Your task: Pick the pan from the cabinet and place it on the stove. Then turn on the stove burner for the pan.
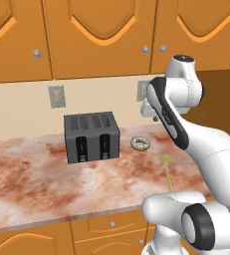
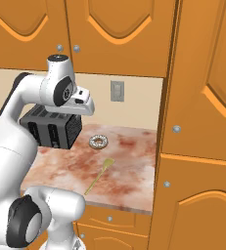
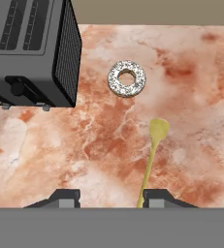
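Cabinet doors shut, pan not visible, nothing grasped.
My gripper [image 3: 111, 197] hung spread open and empty over the countertop [image 1: 32, 174], right of the toaster [image 1: 91, 136]; reaching up to the cabinet [image 1: 101, 37] from there, I risked clipping the toaster or sweeping the doughnut [image 3: 126, 78] and spoon [image 3: 153, 150].

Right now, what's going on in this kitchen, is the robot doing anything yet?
Nothing is being handled yet. The gripper hangs open and empty above the marbled countertop. Below it lie a toaster, a sprinkled donut and a yellow wooden spoon. The cabinet doors overhead are closed, so the pan is not out yet.
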You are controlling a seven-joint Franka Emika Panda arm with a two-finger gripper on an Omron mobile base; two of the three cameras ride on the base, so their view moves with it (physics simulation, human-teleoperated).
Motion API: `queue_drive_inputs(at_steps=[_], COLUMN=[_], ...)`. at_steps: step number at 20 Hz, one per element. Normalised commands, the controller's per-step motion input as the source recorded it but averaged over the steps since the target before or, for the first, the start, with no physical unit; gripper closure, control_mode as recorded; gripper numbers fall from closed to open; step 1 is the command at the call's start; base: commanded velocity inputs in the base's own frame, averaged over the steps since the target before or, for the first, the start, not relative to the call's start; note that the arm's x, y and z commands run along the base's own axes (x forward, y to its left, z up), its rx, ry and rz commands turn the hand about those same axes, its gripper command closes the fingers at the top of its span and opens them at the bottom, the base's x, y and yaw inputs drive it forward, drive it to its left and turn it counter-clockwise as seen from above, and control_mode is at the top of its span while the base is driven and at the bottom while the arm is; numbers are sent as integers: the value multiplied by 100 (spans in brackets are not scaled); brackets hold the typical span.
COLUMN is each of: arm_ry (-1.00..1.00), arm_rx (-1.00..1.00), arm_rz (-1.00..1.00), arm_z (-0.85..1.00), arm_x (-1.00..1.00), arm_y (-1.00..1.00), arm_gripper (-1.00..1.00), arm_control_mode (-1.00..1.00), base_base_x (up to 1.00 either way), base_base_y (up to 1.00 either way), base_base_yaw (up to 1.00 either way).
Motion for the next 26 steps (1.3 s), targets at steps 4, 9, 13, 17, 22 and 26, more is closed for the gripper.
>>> queue_drive_inputs(at_steps=[4, 9, 13, 17, 22, 26], arm_ry=[0, -4, -30, -40, -38, -36], arm_rx=[0, 0, 0, 0, 0, -3], arm_rz=[0, -11, -10, 0, 0, 0], arm_z=[0, -1, 9, 33, 45, 59], arm_x=[-4, -3, -14, -25, -20, -13], arm_y=[0, 0, 0, -1, -5, 0], arm_gripper=[-100, -100, -100, -100, -100, -100], arm_control_mode=[-100, -100, -100, -100, -100, -100], base_base_x=[0, 0, 0, 0, 0, 0], base_base_y=[0, 0, 0, 0, 0, 0], base_base_yaw=[0, 0, 0, 0, 0, 0])
